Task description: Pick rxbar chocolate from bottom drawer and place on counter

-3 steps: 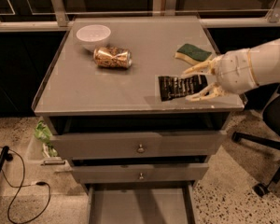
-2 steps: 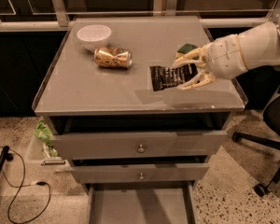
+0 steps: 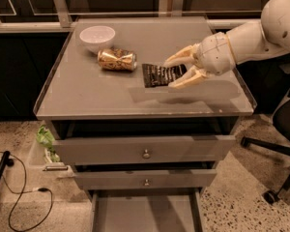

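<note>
The rxbar chocolate (image 3: 157, 75), a flat black wrapper with white lettering, is held a little above the middle of the counter (image 3: 87, 98), with its shadow on the grey top below it. My gripper (image 3: 170, 75) reaches in from the right and is shut on the bar's right end, one finger above and one below. The bar's left end is close to the gold drink can (image 3: 117, 59). The bottom drawer (image 3: 145, 211) is pulled out at the base of the cabinet, and its grey floor is bare.
A white bowl (image 3: 97, 35) stands at the counter's back left, behind the lying can. Two knobbed drawers (image 3: 146, 151) are shut. An office chair base (image 3: 275, 144) is at the right. Cables (image 3: 19, 197) and a green item (image 3: 45, 138) are on the floor at left.
My gripper has carried the rxbar leftward and farther in over the counter, from near the right front edge toward the can. The sponge is now hidden behind my arm.
</note>
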{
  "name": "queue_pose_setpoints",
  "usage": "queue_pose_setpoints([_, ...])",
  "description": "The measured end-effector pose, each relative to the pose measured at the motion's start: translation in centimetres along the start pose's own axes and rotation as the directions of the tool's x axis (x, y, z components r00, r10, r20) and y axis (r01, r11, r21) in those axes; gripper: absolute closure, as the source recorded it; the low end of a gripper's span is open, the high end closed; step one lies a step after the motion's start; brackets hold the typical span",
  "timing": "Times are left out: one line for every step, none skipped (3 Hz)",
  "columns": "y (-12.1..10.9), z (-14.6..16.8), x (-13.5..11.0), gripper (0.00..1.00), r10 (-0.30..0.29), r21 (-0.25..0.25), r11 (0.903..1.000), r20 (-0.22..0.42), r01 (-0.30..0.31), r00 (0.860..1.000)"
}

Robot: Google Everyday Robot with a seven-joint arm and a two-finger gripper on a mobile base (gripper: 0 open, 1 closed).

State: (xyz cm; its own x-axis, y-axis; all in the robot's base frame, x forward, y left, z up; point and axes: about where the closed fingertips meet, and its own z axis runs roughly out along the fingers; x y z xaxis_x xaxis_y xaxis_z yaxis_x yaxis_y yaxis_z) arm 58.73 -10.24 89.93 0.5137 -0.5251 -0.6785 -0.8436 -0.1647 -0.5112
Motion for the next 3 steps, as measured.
queue_pose_setpoints([-0.6, 1.4, 0.9, 1.00, 0.072, -0.023, 0.9972, 0.017, -0.072, 0.997])
queue_pose_setpoints([-0.7, 1.5, 2.5, 1.00, 0.166, 0.018, 0.9861, -0.057, -0.165, 0.984])
queue_pose_setpoints([-0.8, 1.9, 4.6, 1.00, 0.252, 0.052, 0.9676, -0.109, -0.247, 0.962])
